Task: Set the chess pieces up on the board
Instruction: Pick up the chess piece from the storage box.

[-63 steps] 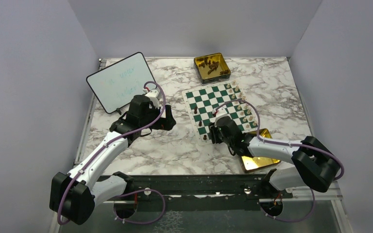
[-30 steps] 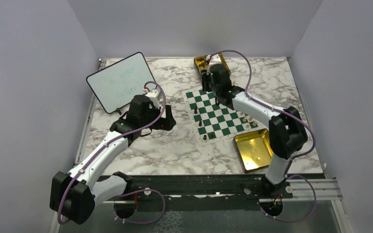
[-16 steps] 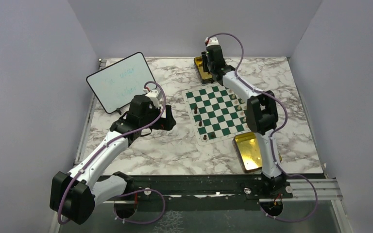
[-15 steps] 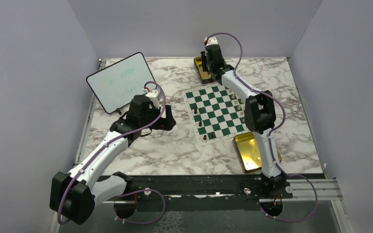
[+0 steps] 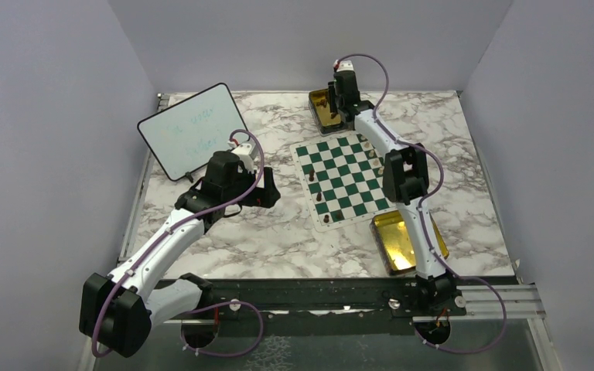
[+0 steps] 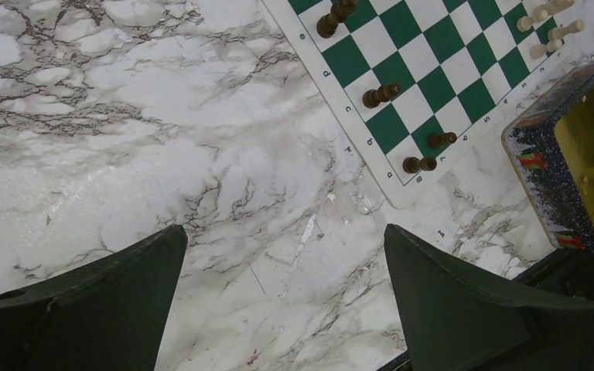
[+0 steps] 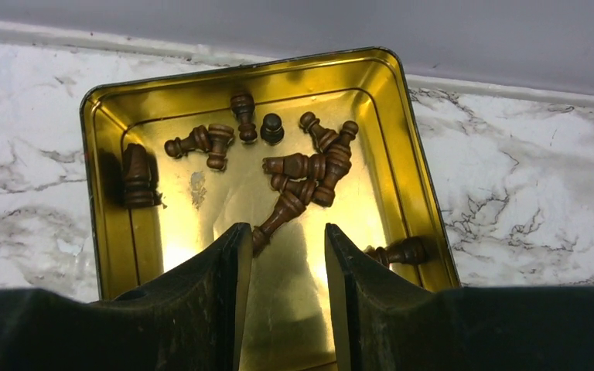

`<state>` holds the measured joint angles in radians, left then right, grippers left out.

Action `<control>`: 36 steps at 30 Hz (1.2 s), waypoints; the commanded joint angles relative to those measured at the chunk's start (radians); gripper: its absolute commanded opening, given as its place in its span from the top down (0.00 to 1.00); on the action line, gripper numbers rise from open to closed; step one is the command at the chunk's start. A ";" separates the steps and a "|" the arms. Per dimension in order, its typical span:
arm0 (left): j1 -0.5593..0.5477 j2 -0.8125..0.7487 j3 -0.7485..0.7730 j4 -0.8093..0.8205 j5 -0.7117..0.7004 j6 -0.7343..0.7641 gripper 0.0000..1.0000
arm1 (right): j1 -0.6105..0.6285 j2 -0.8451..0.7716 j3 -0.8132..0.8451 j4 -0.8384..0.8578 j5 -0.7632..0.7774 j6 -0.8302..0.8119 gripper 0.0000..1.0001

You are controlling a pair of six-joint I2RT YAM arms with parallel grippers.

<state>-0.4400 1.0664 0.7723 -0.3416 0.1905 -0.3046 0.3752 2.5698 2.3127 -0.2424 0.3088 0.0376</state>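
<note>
Tin (image 7: pixel 178 216) rim around dark pieces (image 7: pixel 302 166), right end effector (image 7: pixel 285 232) above — parted.

Two slim white arms (image 5: pixel 162 243) with chunky black joints, purple cables (image 5: pixel 365 56) looping alongside, and dark matte fingers (image 6: pixel 464 301).

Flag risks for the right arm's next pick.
1. The dark pieces lie tangled in the tin; the open right tool could close on two.
2. Most lie on their sides, so one gripped that way may not stand on the board.
3. The right arm reaches over the cream pieces standing at the board's edge; it could topple them coming back.
</note>
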 commanded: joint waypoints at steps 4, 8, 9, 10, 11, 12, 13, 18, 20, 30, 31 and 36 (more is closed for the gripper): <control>0.000 0.008 0.023 -0.004 -0.003 0.013 0.01 | -0.021 0.066 0.069 0.012 -0.052 0.029 0.56; 0.001 0.027 0.029 -0.005 0.008 0.015 0.01 | -0.027 0.084 0.088 0.038 -0.060 0.033 0.56; 0.000 0.026 0.029 -0.006 0.004 0.016 0.01 | -0.029 0.091 0.097 0.039 -0.065 0.033 0.56; 0.000 0.024 0.028 -0.007 -0.001 0.016 0.01 | -0.031 0.101 0.108 0.040 -0.070 0.034 0.56; 0.000 0.018 0.025 -0.008 -0.007 0.016 0.01 | -0.033 0.109 0.115 0.039 -0.072 0.033 0.56; 0.000 0.015 0.025 -0.007 -0.013 0.016 0.01 | -0.035 0.117 0.121 0.038 -0.074 0.033 0.56; 0.000 0.011 0.024 -0.007 -0.017 0.016 0.01 | -0.036 0.124 0.123 0.038 -0.078 0.032 0.56; 0.000 0.022 0.029 -0.006 -0.018 0.018 0.01 | -0.041 0.145 0.125 0.038 -0.079 0.032 0.56; 0.000 0.029 0.029 -0.008 -0.014 0.019 0.01 | -0.042 0.152 0.126 0.036 -0.074 0.037 0.56; 0.000 0.035 0.031 -0.009 -0.020 0.021 0.01 | -0.050 0.198 0.146 0.032 -0.075 0.082 0.56; 0.000 0.035 0.031 -0.009 -0.024 0.021 0.01 | -0.051 0.201 0.148 0.033 -0.078 0.087 0.56; 0.001 0.039 0.031 -0.009 -0.028 0.021 0.01 | -0.052 0.205 0.152 0.059 -0.092 0.115 0.57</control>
<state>-0.4400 1.1000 0.7723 -0.3428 0.1883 -0.2935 0.3321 2.7377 2.4382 -0.1986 0.2375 0.1219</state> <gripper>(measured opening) 0.990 0.433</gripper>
